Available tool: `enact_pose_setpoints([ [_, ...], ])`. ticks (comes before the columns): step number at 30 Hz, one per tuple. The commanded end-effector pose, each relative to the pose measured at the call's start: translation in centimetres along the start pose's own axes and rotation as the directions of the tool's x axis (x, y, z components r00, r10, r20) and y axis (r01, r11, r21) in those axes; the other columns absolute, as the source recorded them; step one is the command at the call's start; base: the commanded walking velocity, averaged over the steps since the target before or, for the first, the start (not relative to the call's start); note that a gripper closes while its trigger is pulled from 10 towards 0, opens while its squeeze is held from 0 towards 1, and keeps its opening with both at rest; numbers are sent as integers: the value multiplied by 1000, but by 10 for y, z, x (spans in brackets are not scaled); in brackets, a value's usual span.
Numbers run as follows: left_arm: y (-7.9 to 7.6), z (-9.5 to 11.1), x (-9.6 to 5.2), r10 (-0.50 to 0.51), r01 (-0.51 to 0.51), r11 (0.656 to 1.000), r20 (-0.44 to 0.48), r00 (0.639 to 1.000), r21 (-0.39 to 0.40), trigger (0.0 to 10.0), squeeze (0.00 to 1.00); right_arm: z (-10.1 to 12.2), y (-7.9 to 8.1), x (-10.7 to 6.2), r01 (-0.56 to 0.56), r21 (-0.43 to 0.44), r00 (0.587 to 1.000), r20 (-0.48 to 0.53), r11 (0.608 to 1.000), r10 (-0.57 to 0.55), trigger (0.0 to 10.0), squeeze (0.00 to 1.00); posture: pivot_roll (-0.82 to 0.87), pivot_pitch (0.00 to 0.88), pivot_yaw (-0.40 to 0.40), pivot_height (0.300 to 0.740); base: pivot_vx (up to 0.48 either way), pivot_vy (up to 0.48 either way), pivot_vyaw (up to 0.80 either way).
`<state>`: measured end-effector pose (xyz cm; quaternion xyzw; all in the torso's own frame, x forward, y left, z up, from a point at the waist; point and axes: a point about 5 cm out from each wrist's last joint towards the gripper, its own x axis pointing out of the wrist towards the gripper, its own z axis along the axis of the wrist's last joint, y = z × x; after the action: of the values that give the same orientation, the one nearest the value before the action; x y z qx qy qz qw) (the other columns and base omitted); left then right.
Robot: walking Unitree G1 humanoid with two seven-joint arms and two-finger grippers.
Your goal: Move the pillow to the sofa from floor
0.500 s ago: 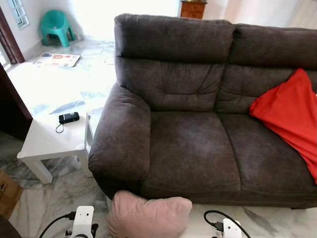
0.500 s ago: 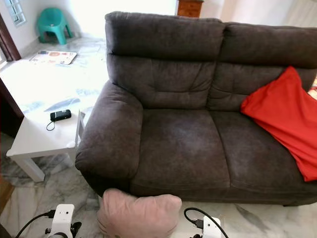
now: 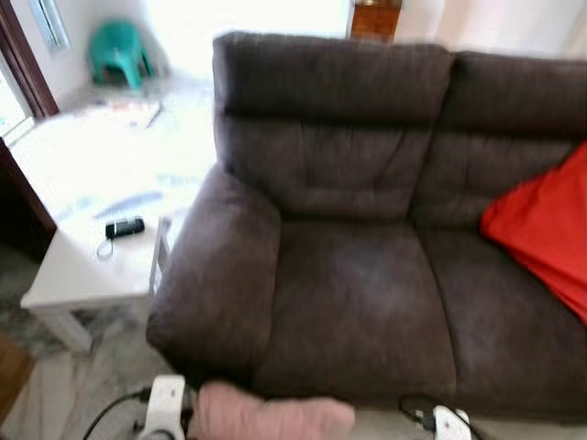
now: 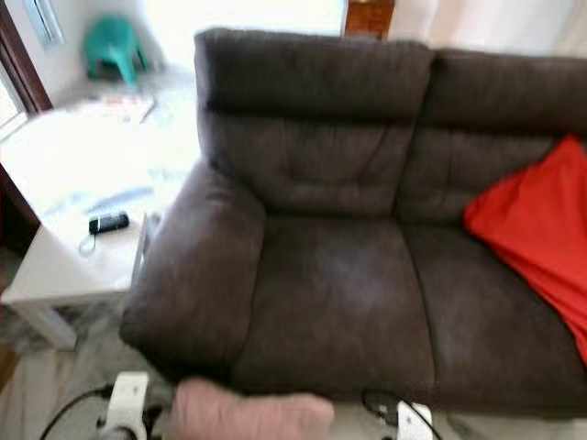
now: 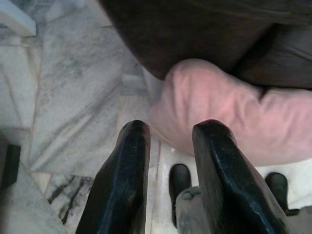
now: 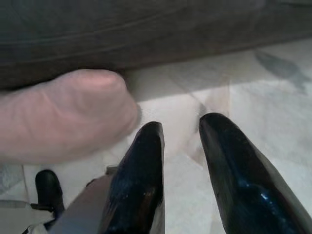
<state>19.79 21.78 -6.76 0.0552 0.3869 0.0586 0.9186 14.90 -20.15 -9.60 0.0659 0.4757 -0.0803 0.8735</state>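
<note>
Left wrist view: pink pillow against sofa front | both grippers' fingers slightly parted, empty

The left and middle seat of the sofa is left open at frame centre, while its right part is taken by a red cushion. Passage at lower left is narrowed by the white side table beside the sofa arm.

The dark brown suede-like fabric sofa looks matt and napped, the soft pink cloth pillow slightly fuzzy, the grey-veined marble floor smooth, the black gripper fingers glossy.
</note>
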Motion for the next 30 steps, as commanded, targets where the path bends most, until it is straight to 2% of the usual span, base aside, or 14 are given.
enact_pose_setpoints([
  [1,-1,-7,-2,-1,1,1000,-16,1000,-13,10000,0,-4,-4,-1,9,12,1000,-7,1000,-9,10000,0,62,0,-71,740,0,0,0],
  [15,1,-8,-2,9,-10,999,-18,1000,-30,10000,0,-2,-1,0,5,12,1000,-3,1000,-5,10000,0,63,0,-70,740,0,0,0],
  [25,2,-9,-2,12,-12,1000,-24,1000,-29,10000,0,-2,0,0,3,10,1000,-5,1000,-3,10000,0,65,0,-69,740,0,457,0],
  [30,3,-9,-3,12,-12,1000,-26,1000,-16,10000,0,-3,1,0,1,9,1000,-6,1000,-1,10000,0,63,0,-67,740,0,117,0],
])
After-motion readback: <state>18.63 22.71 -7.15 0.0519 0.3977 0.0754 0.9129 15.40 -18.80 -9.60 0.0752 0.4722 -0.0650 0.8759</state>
